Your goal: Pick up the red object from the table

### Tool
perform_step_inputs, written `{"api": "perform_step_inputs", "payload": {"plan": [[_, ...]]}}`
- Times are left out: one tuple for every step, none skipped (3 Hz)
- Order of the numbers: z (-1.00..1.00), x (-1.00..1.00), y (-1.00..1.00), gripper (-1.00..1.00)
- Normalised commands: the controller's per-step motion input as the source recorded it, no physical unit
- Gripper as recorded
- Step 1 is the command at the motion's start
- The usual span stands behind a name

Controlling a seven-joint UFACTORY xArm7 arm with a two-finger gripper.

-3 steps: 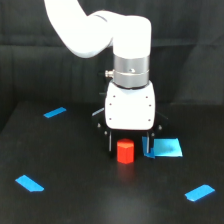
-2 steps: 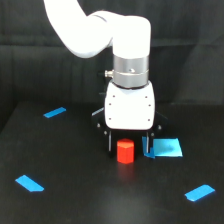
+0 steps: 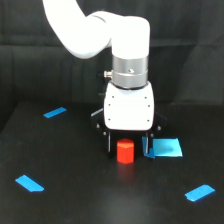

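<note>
Red object (image 3: 125, 151) is seen standing upright on the table (image 3: 100, 200), between the two dark fingers of the gripper (image 3: 127, 147), which is spread wide and grasps nothing. One finger (image 3: 109, 145) is seen just beside the block on the exterior view's left, and the other just beside it on the exterior view's right; no contact with either can be made out. The block's top is a little below the lower edge of the white gripper body, so the fingers are judged to reach well down its sides, though whether their tips touch the tabletop cannot be told.

For the grasp to be done well, the block should be kept centred between the fingers, which should be closed evenly so it is not pushed sideways or tipped. Lifting should be held back until both fingers are pressed firmly against it.

Just outside the finger on the exterior view's right, a blue patch (image 3: 166, 147) lies flat and is best left undisturbed. Further blue tape pieces (image 3: 54, 112) are scattered well apart from the gripper.
</note>
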Motion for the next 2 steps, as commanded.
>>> {"api": "perform_step_inputs", "payload": {"plan": [[-0.03, 0.03, 0.09, 0.52], [-0.01, 0.06, 0.07, 0.09]]}}
